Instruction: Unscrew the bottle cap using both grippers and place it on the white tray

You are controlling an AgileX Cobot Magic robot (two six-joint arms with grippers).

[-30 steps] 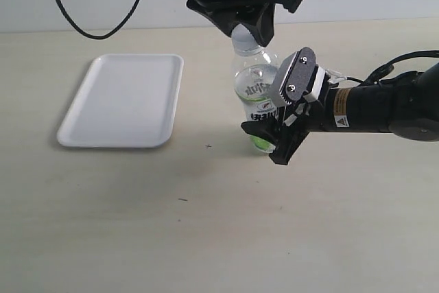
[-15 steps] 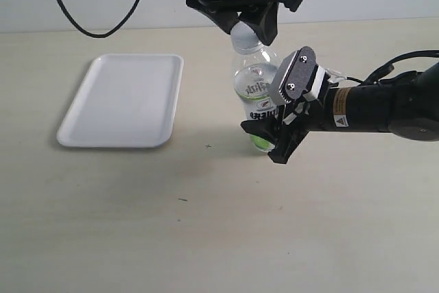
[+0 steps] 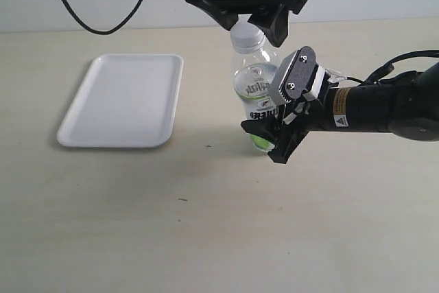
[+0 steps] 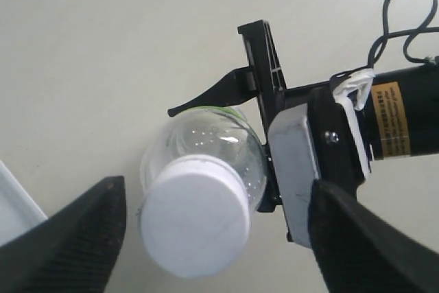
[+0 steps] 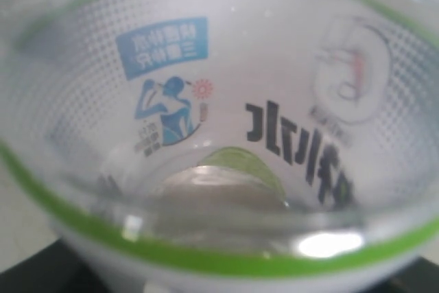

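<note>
The clear bottle (image 3: 255, 80) stands upright on the table, its label filling the right wrist view (image 5: 219, 114). My right gripper (image 3: 264, 138), the one with the grey plate, is shut on the bottle's lower body. The white bottle cap (image 3: 247, 32) sits on the neck. My all-black left gripper (image 3: 255, 27) hangs over it, open. In the left wrist view the cap (image 4: 194, 214) lies between the two black fingers (image 4: 68, 238) with a gap on each side. The white tray (image 3: 123, 97) lies flat to the left of the bottle, with nothing on it.
A black cable (image 3: 103, 29) loops down from the left arm above the far table edge. The right arm (image 3: 384, 108) stretches in from the right at bottle height. A corner of the tray (image 4: 14, 204) shows in the left wrist view.
My left gripper has shifted slightly up and to the right, so more of the cap shows beneath it. The right gripper and the bottle have stayed put.
</note>
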